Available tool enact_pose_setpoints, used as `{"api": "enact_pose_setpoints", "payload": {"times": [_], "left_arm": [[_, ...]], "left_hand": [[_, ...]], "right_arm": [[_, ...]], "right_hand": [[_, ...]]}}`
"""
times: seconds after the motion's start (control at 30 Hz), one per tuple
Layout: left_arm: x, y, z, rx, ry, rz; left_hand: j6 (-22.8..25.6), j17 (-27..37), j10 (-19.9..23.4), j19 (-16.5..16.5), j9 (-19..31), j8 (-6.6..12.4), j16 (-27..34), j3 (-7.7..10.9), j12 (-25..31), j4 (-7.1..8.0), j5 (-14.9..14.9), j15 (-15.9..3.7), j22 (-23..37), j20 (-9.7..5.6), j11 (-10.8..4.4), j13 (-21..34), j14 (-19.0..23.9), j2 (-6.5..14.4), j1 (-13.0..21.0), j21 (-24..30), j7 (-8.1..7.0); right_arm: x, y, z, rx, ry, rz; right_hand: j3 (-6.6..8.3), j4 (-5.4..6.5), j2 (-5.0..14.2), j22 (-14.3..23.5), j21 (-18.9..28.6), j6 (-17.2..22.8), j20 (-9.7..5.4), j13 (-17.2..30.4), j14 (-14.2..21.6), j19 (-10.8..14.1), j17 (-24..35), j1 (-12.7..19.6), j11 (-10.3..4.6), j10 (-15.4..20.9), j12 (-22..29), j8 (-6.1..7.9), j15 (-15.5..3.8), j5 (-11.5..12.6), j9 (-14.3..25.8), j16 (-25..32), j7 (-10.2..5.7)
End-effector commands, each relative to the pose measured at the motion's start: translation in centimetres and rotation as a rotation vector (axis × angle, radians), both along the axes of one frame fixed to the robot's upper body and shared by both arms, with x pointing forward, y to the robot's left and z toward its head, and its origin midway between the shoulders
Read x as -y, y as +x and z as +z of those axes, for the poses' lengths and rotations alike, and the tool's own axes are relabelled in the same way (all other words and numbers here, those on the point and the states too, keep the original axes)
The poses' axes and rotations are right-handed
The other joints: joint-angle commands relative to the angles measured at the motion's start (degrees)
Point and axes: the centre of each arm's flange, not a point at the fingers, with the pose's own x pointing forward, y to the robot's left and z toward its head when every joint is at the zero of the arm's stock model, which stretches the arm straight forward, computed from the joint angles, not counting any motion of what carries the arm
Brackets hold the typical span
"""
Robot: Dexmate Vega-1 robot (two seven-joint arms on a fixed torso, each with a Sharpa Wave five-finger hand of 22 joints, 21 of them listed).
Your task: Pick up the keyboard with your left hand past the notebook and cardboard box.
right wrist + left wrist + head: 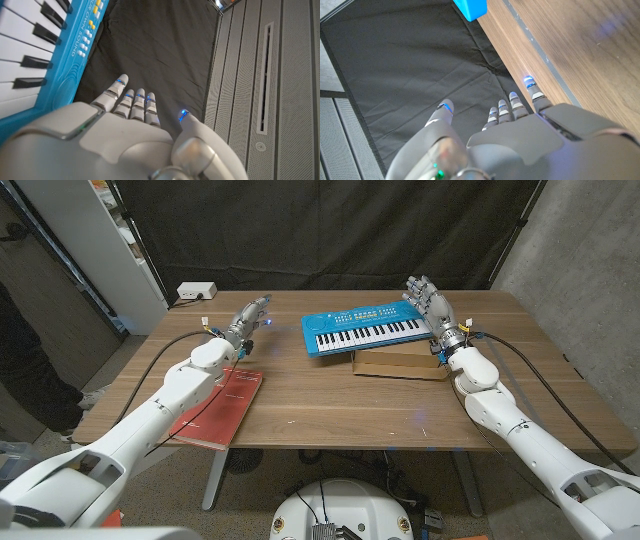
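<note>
Currently the keyboard (365, 328) sits tilted at the table's one o'clock, its right part propped on the box (400, 364). The left hand (248, 322) hovers well apart at eleven o'clock, fingers spread, holding nothing; the right hand (432, 302) stands empty, fingers apart, just beside the keyboard's right end. The notebook (222, 406) lies at eight o'clock. A one-sided grip on the propped keyboard could probably tip it off the box.

Around my worktop, off-task

I see a white power strip (196, 291) at the wooden worktop's (330, 400) far left corner, a black curtain (330, 230) behind, and a white shelf (95, 240) to the left.
</note>
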Motion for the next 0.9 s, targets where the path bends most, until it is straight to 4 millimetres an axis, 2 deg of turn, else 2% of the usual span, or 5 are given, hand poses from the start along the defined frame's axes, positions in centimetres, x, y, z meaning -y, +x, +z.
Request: {"api": "enact_pose_setpoints", "payload": {"times": [0.03,0.27,0.63,0.9], "left_arm": [[-0.1,0.7,1.2,-0.047,-0.018,-0.066],[-0.1,1.3,1.6,-0.089,-0.037,-0.128],[0.5,1.9,2.2,-0.13,-0.039,-0.185],[0.9,2.2,2.1,-0.177,-0.05,-0.235]], "left_hand": [[0.35,0.16,0.23,0.79,0.08,-0.21,0.35,0.05,0.11,-0.65,-0.25,0.24,-0.06,0.37,0.37,0.21,0.44,-0.11,0.9,0.3,0.03],[0.55,0.17,0.69,1.45,0.09,-0.23,0.29,-0.06,0.08,-1.25,-0.52,0.57,-0.07,0.67,1.16,0.22,0.93,-0.53,1.37,0.23,0.13],[0.59,0.19,0.41,1.67,0.1,-0.3,0.08,-0.2,-0.23,-1.84,-0.75,0.75,-0.1,0.76,1.54,0.23,0.98,-1.0,1.8,-0.02,0.65],[0.28,0.2,0.09,2.12,0.12,-0.5,-0.25,-0.4,-0.6,-2.53,-0.99,1.29,-0.12,0.85,2.46,0.25,0.76,-1.56,2.3,-0.31,1.52]], "right_arm": [[-0.2,0.1,0.8,0.031,-0.038,-0.007],[-0.5,-0.3,1.4,0.068,-0.062,-0.004],[-0.8,-0.5,1.8,0.099,-0.093,-0.005],[-0.7,-0.8,1.9,0.112,-0.102,-0.01]], "right_hand": [[0.0,-0.29,1.25,0.15,-0.28,0.59,0.24,0.16,0.41,0.2,-0.05,0.56,0.31,0.58,-0.22,-0.19,0.09,0.31,0.14,-0.09,0.25],[0.01,-0.34,1.18,0.15,-0.38,0.72,0.26,0.17,0.46,0.23,-0.05,0.58,0.46,0.8,-0.26,-0.26,0.12,0.3,0.14,-0.19,0.25],[0.03,-0.41,1.1,0.15,-0.53,0.87,0.3,0.18,0.44,0.2,-0.06,0.62,0.45,0.98,-0.36,-0.36,0.13,0.29,0.14,-0.33,0.21],[0.05,-0.44,1.08,0.15,-0.63,0.96,0.29,0.18,0.47,0.17,-0.06,0.64,0.46,1.01,-0.46,-0.43,0.14,0.28,0.15,-0.4,0.23]]}}
